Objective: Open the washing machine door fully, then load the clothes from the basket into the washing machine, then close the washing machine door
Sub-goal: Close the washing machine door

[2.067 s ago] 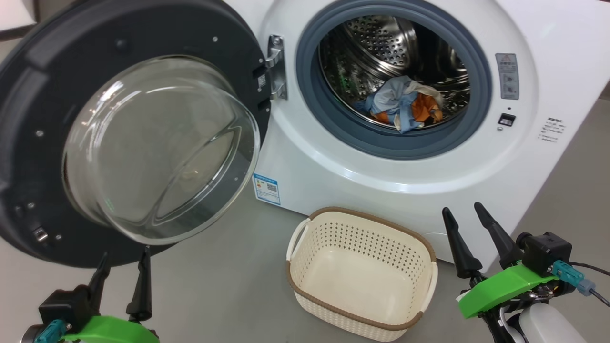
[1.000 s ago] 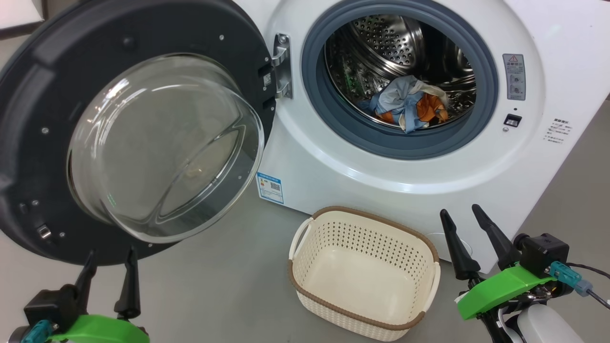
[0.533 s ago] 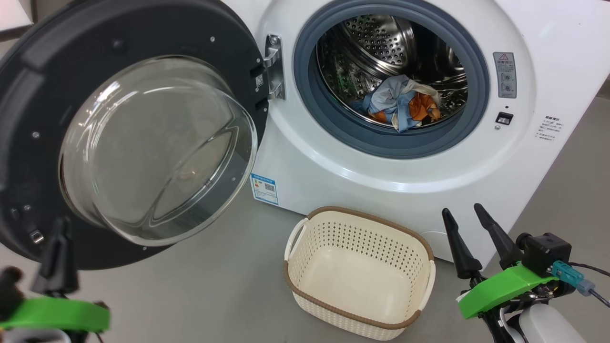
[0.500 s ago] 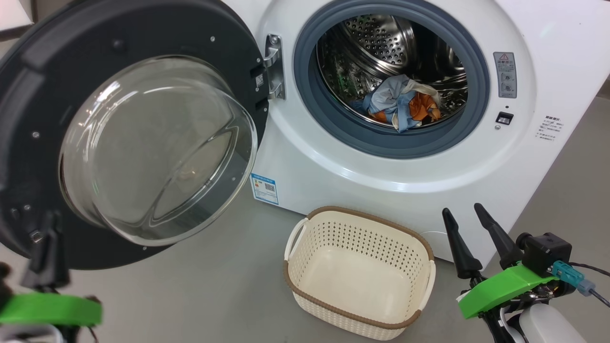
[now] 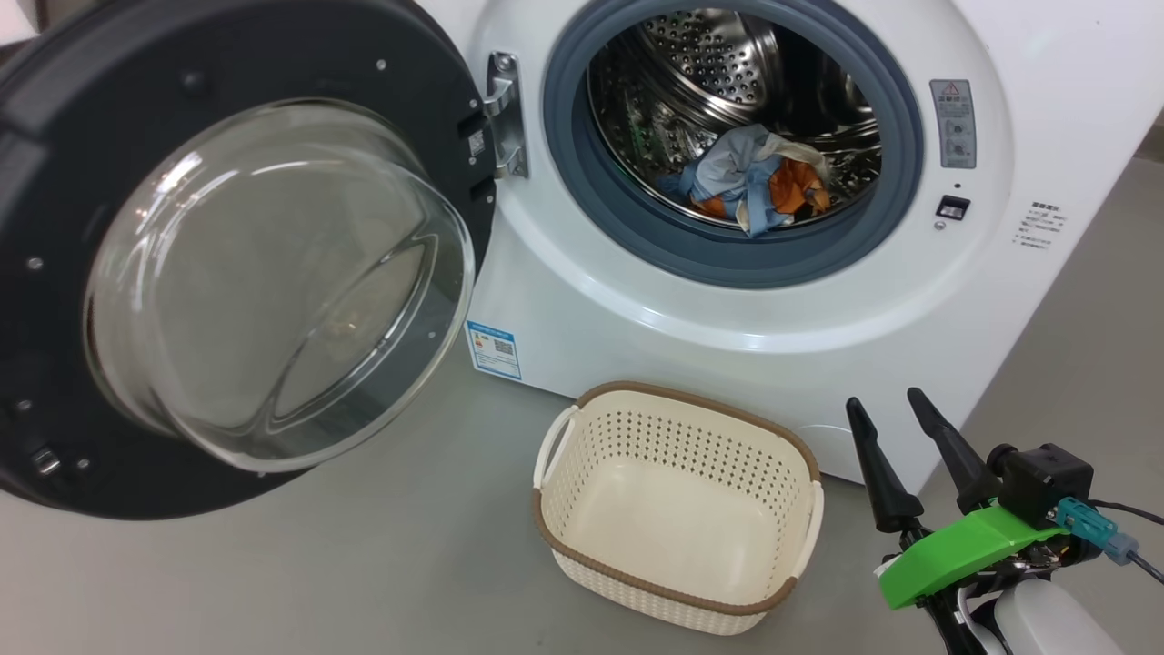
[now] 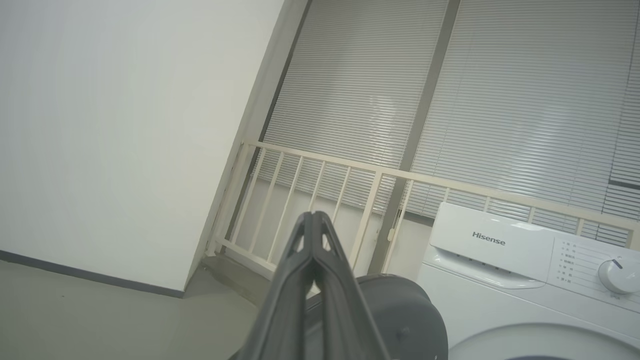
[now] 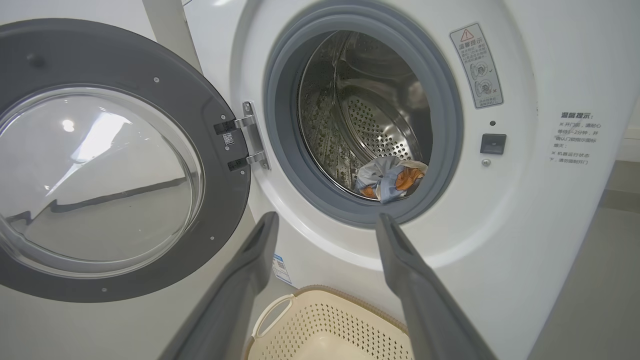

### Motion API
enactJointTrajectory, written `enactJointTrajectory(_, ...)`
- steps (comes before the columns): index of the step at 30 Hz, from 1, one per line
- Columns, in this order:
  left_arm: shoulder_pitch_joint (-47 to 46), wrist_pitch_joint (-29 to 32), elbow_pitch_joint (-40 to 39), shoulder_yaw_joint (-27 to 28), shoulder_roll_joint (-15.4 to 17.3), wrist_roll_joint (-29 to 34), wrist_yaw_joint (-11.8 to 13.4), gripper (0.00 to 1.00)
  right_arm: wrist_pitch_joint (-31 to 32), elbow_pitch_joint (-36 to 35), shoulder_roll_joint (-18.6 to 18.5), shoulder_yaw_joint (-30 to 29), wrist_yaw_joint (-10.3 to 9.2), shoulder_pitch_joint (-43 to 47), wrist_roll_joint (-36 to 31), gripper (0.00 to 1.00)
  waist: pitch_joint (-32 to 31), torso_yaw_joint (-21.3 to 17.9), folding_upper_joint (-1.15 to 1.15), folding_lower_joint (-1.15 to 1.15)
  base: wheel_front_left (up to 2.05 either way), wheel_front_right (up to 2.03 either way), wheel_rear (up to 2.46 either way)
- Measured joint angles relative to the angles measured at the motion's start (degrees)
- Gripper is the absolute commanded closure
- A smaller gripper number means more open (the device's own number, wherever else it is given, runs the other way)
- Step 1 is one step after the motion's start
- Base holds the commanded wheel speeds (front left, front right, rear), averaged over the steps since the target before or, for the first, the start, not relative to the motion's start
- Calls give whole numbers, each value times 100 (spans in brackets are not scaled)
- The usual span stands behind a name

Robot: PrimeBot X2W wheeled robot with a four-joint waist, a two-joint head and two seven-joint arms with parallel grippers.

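Observation:
The white washing machine point(image 5: 637, 318) stands with its round black door point(image 5: 273, 282) swung wide to the left, the glass bowl facing me. The clothes point(image 5: 750, 186), light blue with orange and cream, lie inside the steel drum. On the floor in front sits the cream basket point(image 5: 691, 441), with nothing in it. My right gripper point(image 5: 884, 402) hangs open and empty to the basket's right; the right wrist view has it point(image 7: 326, 217) aimed at the drum opening, the clothes point(image 7: 390, 177) beyond. My left gripper point(image 6: 312, 216) is shut on nothing, raised above the door's dark rim point(image 6: 400, 315).
Grey floor stretches in front of and to the right of the machine. Behind the machine run a cream railing point(image 6: 370, 175) and closed window blinds point(image 6: 500, 90). A white wall point(image 6: 125, 125) stands to the left. The control panel with its dial point(image 6: 615, 262) tops the machine.
My left gripper has shut and swung leftward out of the head view. The head camera has shifted a little. The right gripper, basket and clothes stay put.

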Motion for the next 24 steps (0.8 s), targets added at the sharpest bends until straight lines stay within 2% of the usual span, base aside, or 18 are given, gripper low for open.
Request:
enactJointTrajectory(6, -570, 221, 877, 611, 25, -979, -248, 100, 0, 24, -97, 18, 0, -8, -8, 0, 105, -177, 0, 0, 0, 0, 0)
enactJointTrajectory(10, -754, 419, 1728, 1024, 22, -1601, -402, 100, 0, 34, -155, 37, 0, -25, -8, 0, 166, -301, 0, 0, 0, 0, 0)
enactJointTrajectory(16, -1112, 593, 3169, 1396, 51, -2134, -545, 100, 0, 47, -256, 78, 0, -32, -8, 0, 236, -436, 0, 0, 0, 0, 0)
enactJointTrajectory(19, -1271, 656, 3591, 1497, 146, -2291, -577, 100, 0, 52, -275, 114, 0, -42, -8, 0, 242, -479, 0, 0, 0, 0, 0)
enactJointTrajectory(20, -1392, 736, 3954, 1557, 279, -2360, -620, 100, 0, 56, -304, 169, 0, -77, -8, 0, 251, -522, 0, 0, 0, 0, 0)
enactJointTrajectory(24, -1585, 964, 4586, 1674, 525, -2483, -654, 100, 0, 57, -393, 220, 0, -185, -8, 0, 322, -599, 0, 0, 0, 0, 0)
